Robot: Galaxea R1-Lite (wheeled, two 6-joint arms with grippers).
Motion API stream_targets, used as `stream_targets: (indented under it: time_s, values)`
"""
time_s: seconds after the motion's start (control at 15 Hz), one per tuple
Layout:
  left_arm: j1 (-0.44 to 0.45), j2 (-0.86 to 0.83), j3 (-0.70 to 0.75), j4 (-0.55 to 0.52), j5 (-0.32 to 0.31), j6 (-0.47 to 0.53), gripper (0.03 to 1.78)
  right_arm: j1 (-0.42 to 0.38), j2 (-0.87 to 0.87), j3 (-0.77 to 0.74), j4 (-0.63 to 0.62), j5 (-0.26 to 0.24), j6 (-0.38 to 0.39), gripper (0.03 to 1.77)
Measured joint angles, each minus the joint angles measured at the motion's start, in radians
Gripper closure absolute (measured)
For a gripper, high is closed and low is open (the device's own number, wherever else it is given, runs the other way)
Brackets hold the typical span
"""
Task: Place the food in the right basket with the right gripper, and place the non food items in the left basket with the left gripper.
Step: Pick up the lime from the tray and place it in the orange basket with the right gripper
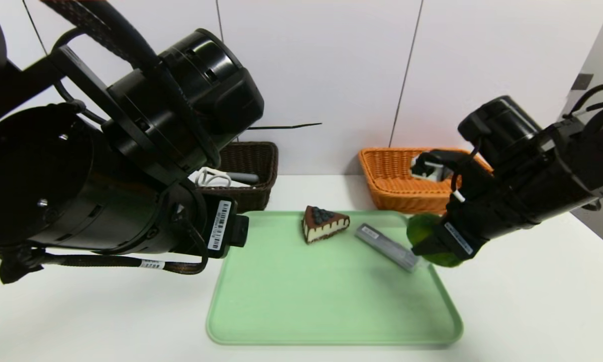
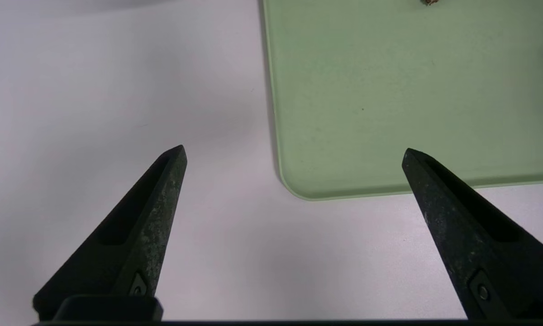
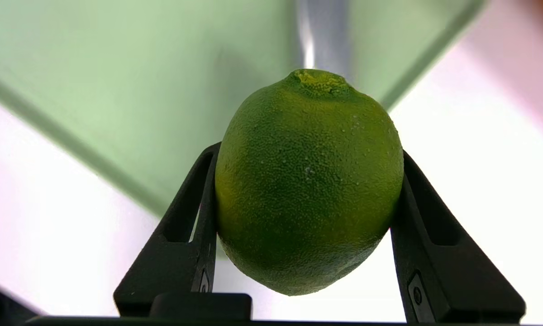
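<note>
The right gripper [image 3: 305,158] is clamping a pebbly green lime [image 3: 308,181] over the right edge of the smooth green tray [image 1: 281,301]; only the head view shows the cake wedge [image 1: 324,223] resting there. The left gripper [image 2: 294,151] is hanging open beside the tray.

This looks like a robot test room or lab: a bare white table [image 1: 522,311] set against plain white wall panels [image 1: 321,65] across the top of the frame, with 2 black robot arms at the left and right edges.
</note>
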Motion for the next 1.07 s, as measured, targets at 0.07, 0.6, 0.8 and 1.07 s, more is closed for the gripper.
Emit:
stream_targets:
  time_s: [0.07,0.6,0.8,1.07]
  values:
    - [0.0,0.0,0.001,0.0,0.0,0.001,0.12,-0.011,-0.015,-0.005,-0.054,0.0,0.009,0.76]
    - [0.0,0.0,0.004,0.001,0.0,0.001,0.12,-0.109,0.016,-0.035,-0.496,-0.052,0.115,0.76]
    - [0.0,0.0,0.004,0.001,0.0,0.0,0.12,-0.118,0.085,-0.038,-0.657,-0.149,0.124,0.77]
    - [0.001,0.0,0.003,0.001,0.0,0.0,0.12,-0.13,0.193,-0.042,-0.784,-0.218,0.123,0.77]
